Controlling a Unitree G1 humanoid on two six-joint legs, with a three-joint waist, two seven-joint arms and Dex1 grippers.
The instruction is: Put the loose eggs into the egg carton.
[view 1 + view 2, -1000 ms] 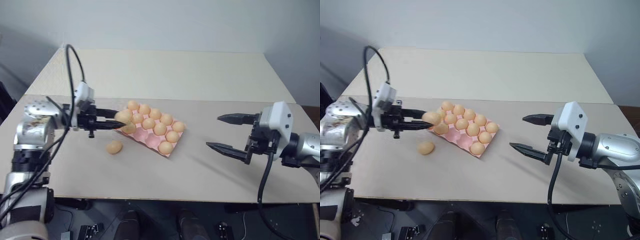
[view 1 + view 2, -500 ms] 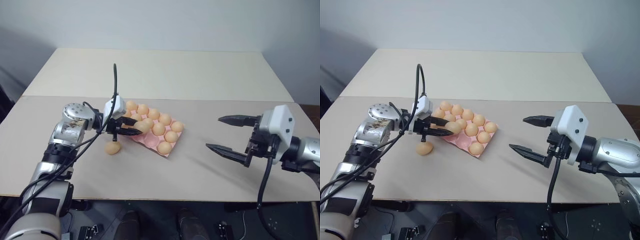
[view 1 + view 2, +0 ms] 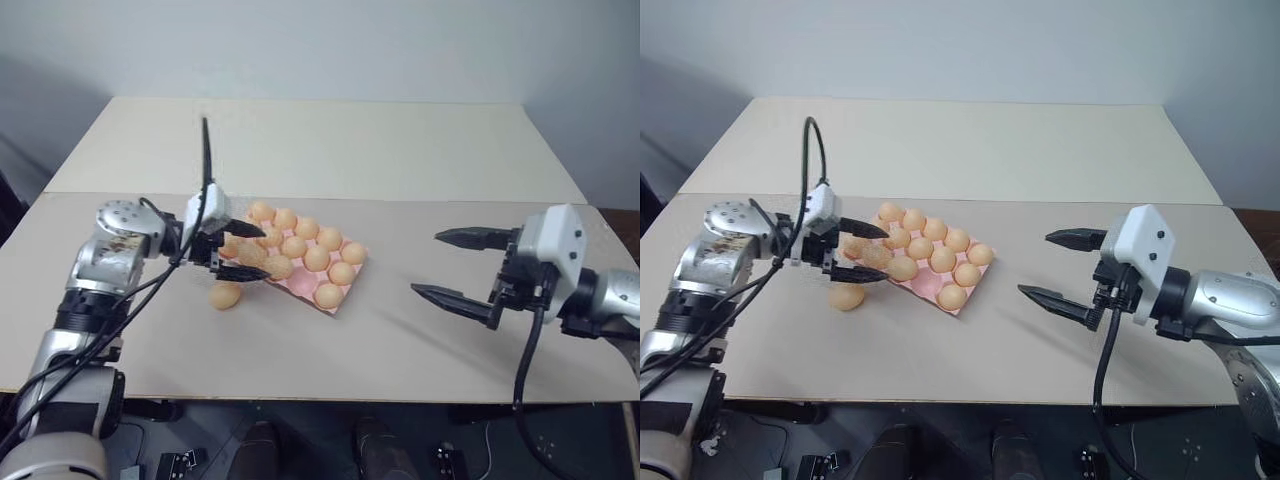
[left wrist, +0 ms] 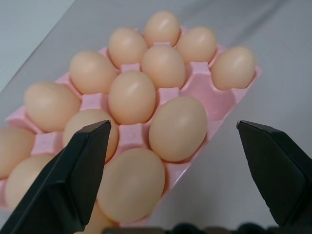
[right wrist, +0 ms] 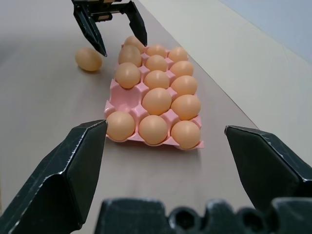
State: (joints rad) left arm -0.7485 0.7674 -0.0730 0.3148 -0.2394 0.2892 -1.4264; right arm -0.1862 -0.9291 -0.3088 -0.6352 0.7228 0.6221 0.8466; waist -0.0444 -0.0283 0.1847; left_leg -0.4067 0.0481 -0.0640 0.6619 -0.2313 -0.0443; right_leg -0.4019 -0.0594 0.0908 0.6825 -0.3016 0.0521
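The pink egg carton (image 3: 301,285) lies left of the table's middle, most cups filled with tan eggs and one front cup bare (image 5: 124,100). My left gripper (image 3: 248,251) is open at the carton's left end, with its fingers on either side of the end eggs and gripping none. An egg (image 3: 278,266) sits in the front row just past its fingertips. One loose egg (image 3: 226,295) lies on the table in front of that end, also seen from the right wrist (image 5: 88,58). My right gripper (image 3: 427,264) hovers open and empty to the right of the carton.
The carton sits on a beige table (image 3: 330,340) with a seam running across behind it. The left arm's black cable (image 3: 205,160) arcs above the wrist. Bare tabletop lies between the carton and the right gripper.
The left gripper carried an egg from the carton's left corner over its near row, then opened and drew back slightly; the egg now rests in the carton. The right arm stayed still.
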